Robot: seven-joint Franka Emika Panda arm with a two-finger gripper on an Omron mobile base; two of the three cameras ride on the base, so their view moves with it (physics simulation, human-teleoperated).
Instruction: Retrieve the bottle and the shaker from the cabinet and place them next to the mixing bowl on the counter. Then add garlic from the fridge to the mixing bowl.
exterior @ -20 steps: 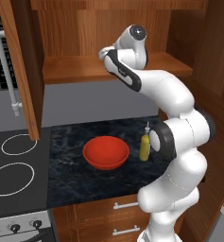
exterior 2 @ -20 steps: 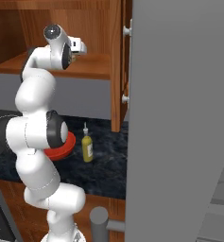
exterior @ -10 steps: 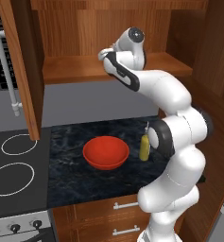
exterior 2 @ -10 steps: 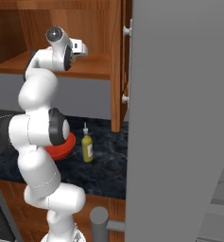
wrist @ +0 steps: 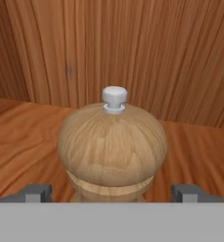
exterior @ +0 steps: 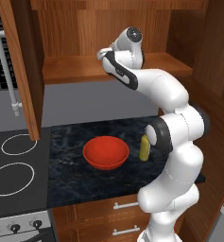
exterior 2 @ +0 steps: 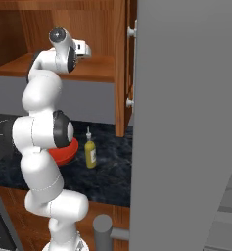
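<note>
Shaker [wrist: 112,144] apparently on cabinet shelf [wrist: 23,137]

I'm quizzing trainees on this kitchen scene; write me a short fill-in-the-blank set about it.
1. The wooden shaker stands on the cabinet ____.
2. The tool has its tips ____ on either side of the shaker.
3. The yellow bottle stands on the counter beside the red ____.

Missing words: shelf; open; bowl

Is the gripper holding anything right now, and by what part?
Nothing held. The gripper is open, its tips either side of the shaker on the cabinet shelf.
</note>
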